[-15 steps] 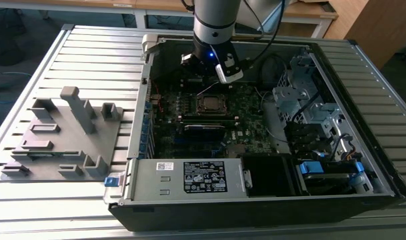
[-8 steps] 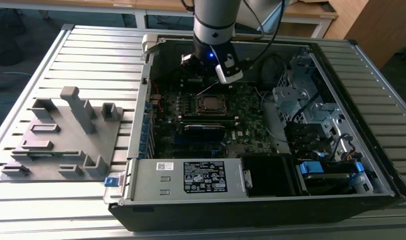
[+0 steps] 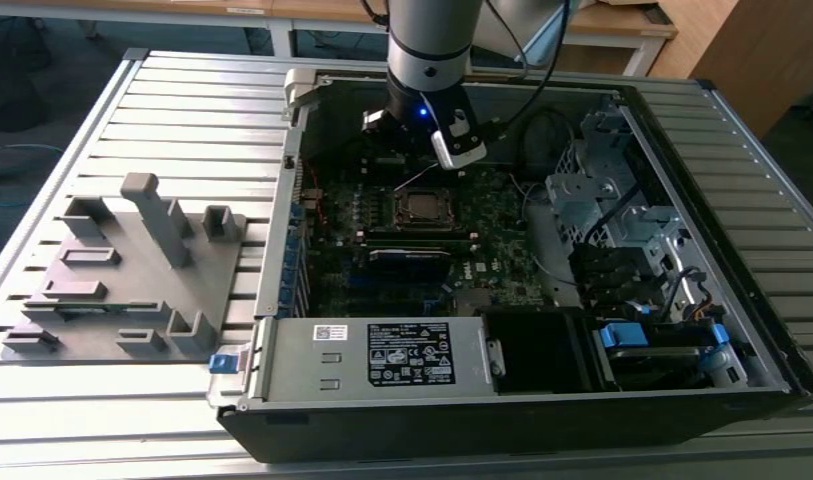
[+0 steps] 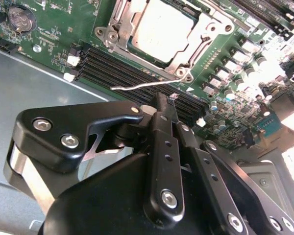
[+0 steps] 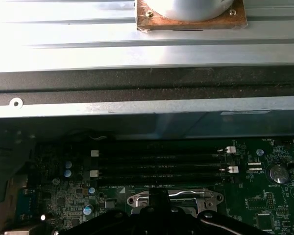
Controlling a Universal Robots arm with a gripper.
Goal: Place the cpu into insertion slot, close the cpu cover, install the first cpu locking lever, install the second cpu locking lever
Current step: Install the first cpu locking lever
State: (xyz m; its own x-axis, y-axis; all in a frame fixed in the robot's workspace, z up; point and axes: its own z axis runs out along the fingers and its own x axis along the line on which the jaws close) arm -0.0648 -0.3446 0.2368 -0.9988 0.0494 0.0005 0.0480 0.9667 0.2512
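Observation:
The cpu [image 4: 161,29] lies flat in the insertion slot [image 3: 424,207] on the green motherboard, its silver top showing. The cpu cover [image 4: 118,30] is down around it as a metal frame. One thin wire locking lever [image 4: 142,86] stands free, swung out from the socket's corner over the memory slots. Another lever [image 4: 206,45] runs along the socket's side. My gripper [image 4: 164,102] is shut with nothing seen between its fingers, its tip just short of the free lever. In the exterior view the gripper [image 3: 409,165] hangs just behind the socket. The cover's edge [image 5: 174,198] shows above the fingers.
The case walls [image 3: 299,100] enclose the board. Black memory slots [image 4: 127,73] run beside the socket, and a memory module [image 3: 413,252] sits in front of it. Drive cages [image 3: 633,220] are at the exterior view's right, the power supply [image 3: 379,355] in front, a grey fixture plate [image 3: 126,270] at the left.

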